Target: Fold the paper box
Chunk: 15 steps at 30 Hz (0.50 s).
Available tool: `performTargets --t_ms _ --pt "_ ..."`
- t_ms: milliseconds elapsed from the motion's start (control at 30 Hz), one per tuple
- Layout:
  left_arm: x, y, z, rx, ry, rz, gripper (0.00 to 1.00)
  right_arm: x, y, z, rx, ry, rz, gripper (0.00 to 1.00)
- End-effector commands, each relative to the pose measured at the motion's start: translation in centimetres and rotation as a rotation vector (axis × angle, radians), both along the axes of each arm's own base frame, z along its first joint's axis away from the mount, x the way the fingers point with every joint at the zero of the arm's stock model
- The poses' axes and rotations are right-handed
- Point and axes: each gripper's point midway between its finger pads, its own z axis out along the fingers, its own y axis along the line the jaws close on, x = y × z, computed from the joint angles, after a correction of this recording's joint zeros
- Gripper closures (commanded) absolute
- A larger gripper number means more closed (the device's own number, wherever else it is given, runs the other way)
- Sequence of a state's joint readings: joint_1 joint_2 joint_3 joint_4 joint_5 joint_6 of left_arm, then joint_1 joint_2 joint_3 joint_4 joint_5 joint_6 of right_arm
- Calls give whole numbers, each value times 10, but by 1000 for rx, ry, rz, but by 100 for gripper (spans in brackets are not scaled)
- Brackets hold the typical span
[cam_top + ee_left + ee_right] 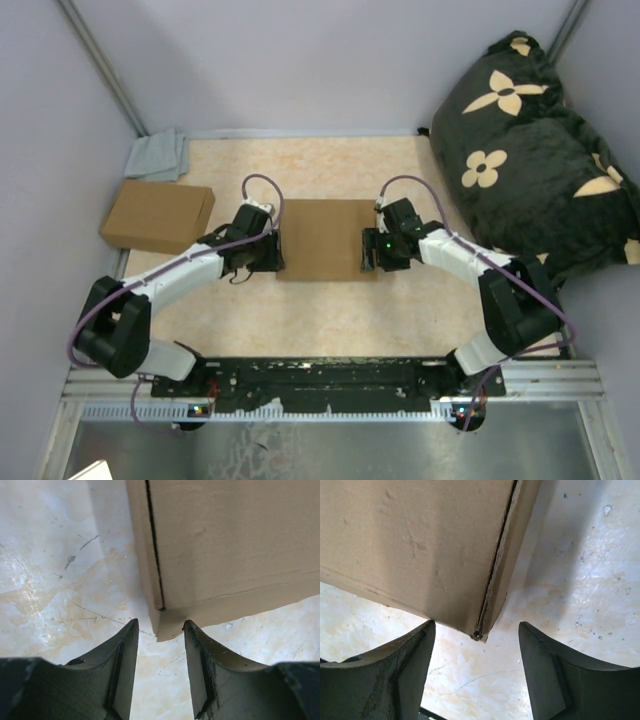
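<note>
The paper box (325,238) lies in the middle of the table as a closed shallow brown cardboard box, lid down. My left gripper (276,250) is at its left side, open and empty. In the left wrist view the near corner of the box (225,545) sits just ahead of the gap of the left gripper (160,630). My right gripper (367,250) is at the right side, open and empty. In the right wrist view the box corner (420,545) pokes just between the tips of the right gripper (476,630), touching neither.
A second ready-made brown cardboard box (157,215) lies at the left of the table. A grey cloth (160,155) sits in the back left corner. A black floral cushion (530,150) fills the back right. Walls close the table at back and sides.
</note>
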<state>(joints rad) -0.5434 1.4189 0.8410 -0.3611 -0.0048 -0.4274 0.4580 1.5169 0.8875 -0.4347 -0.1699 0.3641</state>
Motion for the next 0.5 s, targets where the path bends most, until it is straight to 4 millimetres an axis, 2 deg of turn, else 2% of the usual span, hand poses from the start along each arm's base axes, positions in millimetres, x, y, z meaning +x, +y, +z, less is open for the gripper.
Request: performTargets --t_ms 0,167,300,400,467 --pt "10 5 -5 7 -58 63 53 14 -5 -2 -33 -72 -48 33" --pt "17 14 -19 46 -110 132 53 17 -8 -5 -42 -90 -58 37" --pt "19 12 -25 58 -158 161 54 17 -5 -7 -35 -85 -50 48" --pt "18 15 -24 95 -198 185 54 15 -4 1 -22 -92 -45 54" --pt "15 14 -18 89 -216 176 55 14 -3 16 -3 -113 -39 57"
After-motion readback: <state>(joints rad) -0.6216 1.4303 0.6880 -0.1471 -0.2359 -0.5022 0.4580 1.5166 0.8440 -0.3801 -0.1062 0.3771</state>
